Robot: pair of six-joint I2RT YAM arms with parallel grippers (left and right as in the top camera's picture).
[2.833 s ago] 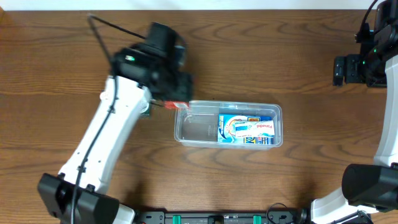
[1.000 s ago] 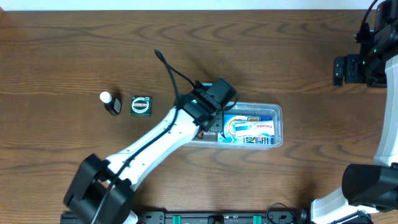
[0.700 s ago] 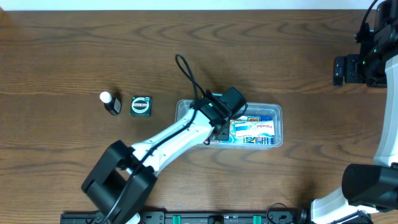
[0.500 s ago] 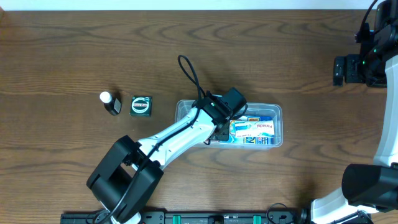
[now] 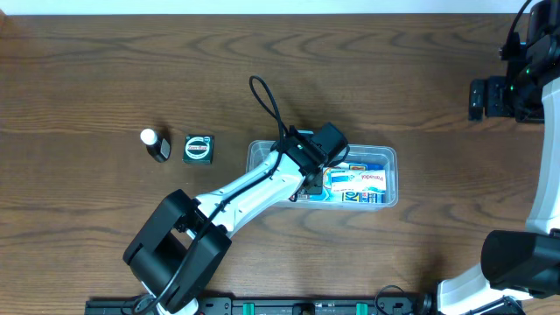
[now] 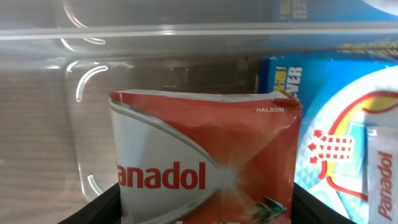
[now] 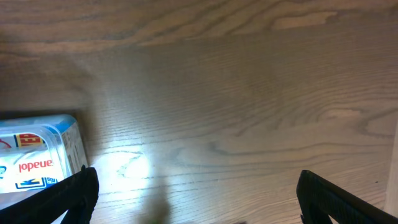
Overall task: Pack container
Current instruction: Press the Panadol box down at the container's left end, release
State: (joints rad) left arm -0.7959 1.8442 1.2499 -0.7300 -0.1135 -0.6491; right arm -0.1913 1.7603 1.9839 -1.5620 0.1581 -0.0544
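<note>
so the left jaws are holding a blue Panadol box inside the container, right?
No. The Panadol box in the left jaws is red, not blue; the left wrist view shows it. It is held inside the container.

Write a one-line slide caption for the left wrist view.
Left gripper holds a red Panadol box in the clear container, beside a blue box.

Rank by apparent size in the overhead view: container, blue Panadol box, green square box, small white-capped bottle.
1. container
2. blue Panadol box, partly hidden under the left arm
3. green square box and small white-capped bottle: look alike, not ranking them.
</note>
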